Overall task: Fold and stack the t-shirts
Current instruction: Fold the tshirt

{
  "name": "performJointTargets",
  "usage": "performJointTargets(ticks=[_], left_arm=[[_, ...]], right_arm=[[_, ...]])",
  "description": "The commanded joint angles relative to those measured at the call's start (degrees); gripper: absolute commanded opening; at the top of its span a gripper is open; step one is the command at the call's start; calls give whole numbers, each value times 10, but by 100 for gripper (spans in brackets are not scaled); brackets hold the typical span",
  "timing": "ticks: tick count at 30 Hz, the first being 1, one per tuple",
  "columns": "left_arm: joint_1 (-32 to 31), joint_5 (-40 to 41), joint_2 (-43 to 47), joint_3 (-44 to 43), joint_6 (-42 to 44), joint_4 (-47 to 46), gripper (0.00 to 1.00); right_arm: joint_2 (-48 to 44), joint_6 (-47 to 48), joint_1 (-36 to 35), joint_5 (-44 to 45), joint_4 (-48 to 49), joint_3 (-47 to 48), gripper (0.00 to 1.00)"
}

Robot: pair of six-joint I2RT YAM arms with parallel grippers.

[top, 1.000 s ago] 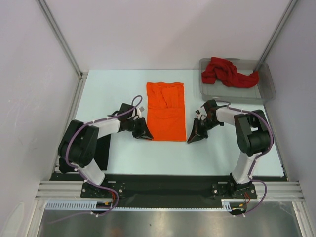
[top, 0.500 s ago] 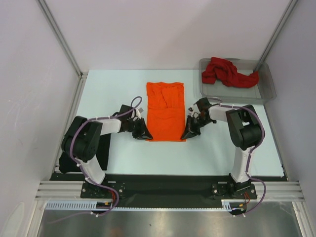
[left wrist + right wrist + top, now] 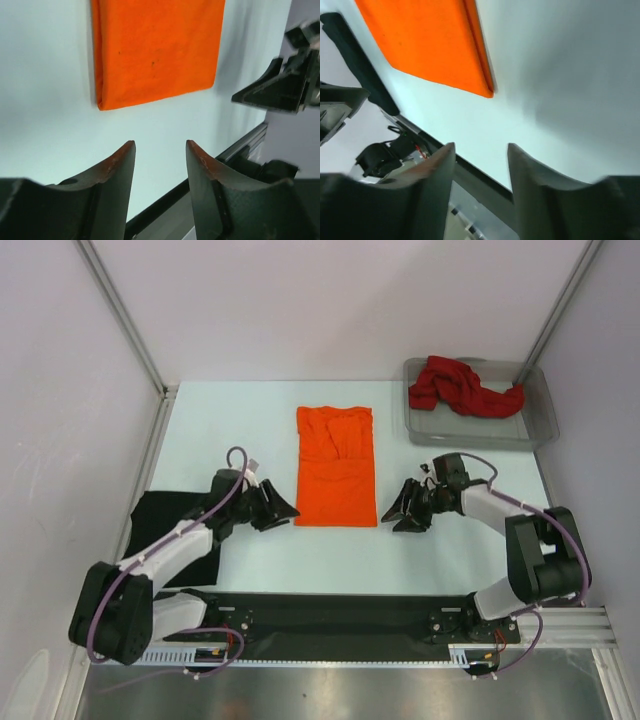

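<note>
The pale bench (image 3: 450,555) is carrying everything. The bright orange cloth t-shirt (image 3: 336,466) is lying flat at its centre, folded into a long narrow rectangle. The black cloth t-shirt (image 3: 160,525) is lying near left, partly under the left arm. The clear grey plastic tray (image 3: 540,428), far right, is holding the crumpled dark red cloth t-shirt (image 3: 460,388). The left pincer (image 3: 159,150) and right pincer (image 3: 481,150) are hovering beside the orange shirt's near corners, both gaping apart and gripping nothing. This is looking like mid-fold: the next move calls for pinching those corners and carrying them towards the far end.
</note>
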State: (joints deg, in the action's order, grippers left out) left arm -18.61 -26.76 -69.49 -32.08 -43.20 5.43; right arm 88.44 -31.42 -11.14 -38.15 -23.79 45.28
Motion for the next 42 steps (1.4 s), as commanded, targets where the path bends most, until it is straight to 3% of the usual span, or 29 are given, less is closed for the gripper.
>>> performJointTargets(ticks=[1, 3, 4, 5, 8, 9, 12, 15, 18, 28, 38, 42], left_arm=[[-17, 43, 38, 61, -140, -70, 51], [-33, 79, 63, 118, -234, -131, 52], [-40, 93, 67, 138, -266, -156, 52], [-46, 108, 71, 168, -322, -193, 52], [-70, 160, 64, 179, -365, -213, 53], [-74, 171, 58, 172, -364, -206, 54], [-85, 202, 24, 141, -370, -166, 54], [-91, 233, 0, 135, -399, -161, 55], [-92, 253, -21, 149, -440, -190, 54], [-94, 267, -78, 106, -462, -154, 52], [-94, 266, -102, 88, -455, -130, 45], [-94, 260, -115, 90, -456, -148, 38]], right_arm=[[-58, -147, -15, 34, 164, -79, 54], [-93, -254, -32, 76, 228, -115, 64], [-99, -287, -39, 90, 286, -142, 65], [-102, -322, -47, 105, 301, -148, 66], [-103, -342, -84, 172, 306, -146, 64], [-99, -353, -94, 191, 307, -147, 55], [-89, -367, -107, 216, 302, -144, 43], [-82, -370, -109, 230, 298, -145, 37], [-78, -382, -109, 235, 282, -149, 37], [-47, -406, -118, 219, 287, -155, 40], [-35, -418, -131, 224, 292, -164, 43], [-28, -437, -136, 227, 298, -168, 43]])
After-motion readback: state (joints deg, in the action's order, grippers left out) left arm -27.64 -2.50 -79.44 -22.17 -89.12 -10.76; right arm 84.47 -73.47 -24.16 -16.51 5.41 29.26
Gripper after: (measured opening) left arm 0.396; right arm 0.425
